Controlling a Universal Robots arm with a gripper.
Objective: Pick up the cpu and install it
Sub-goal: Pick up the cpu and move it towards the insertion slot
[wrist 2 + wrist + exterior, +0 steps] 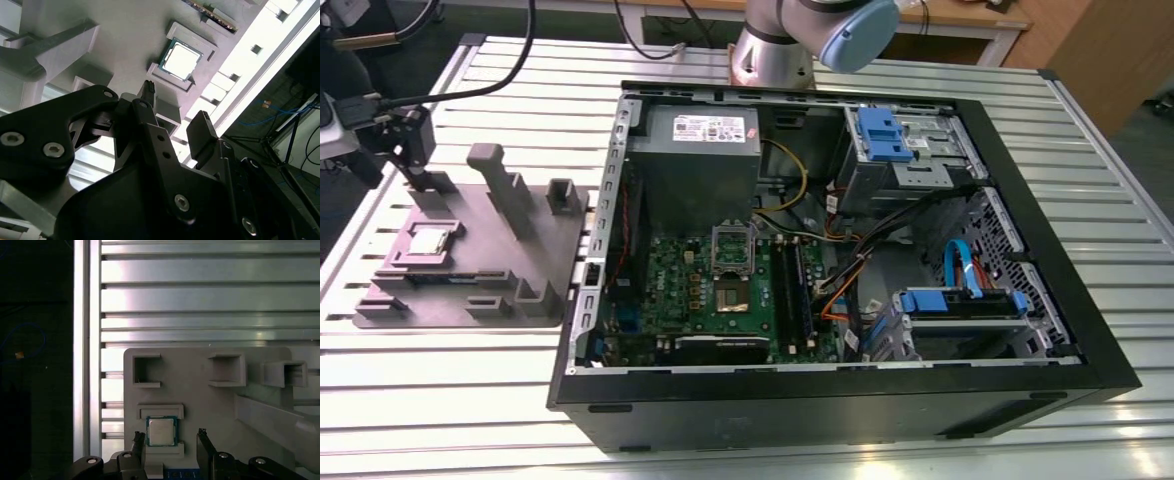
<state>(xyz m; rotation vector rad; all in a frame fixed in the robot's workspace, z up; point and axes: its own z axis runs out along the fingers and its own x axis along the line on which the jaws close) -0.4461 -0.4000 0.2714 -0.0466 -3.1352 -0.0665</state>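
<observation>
1. Black gripper (170, 435) fingers are standing apart and holding nothing, hanging over the cpu (161, 431) with one finger to each side of it in the first wrist view.
2. The pick seems to be the step in hand. Doing it well is likely meaning keeping the chip centred between the fingers and gripping opposite edges gently, since a tilted grasp risks jamming it in its recess.
3. The cpu is lying flat in a shallow pocket of the grey tray (520, 290), at the exterior view's left, well apart from the open computer case (854, 400).
4. It is showing a square silver-grey metal top with a thin dark green border.
</observation>
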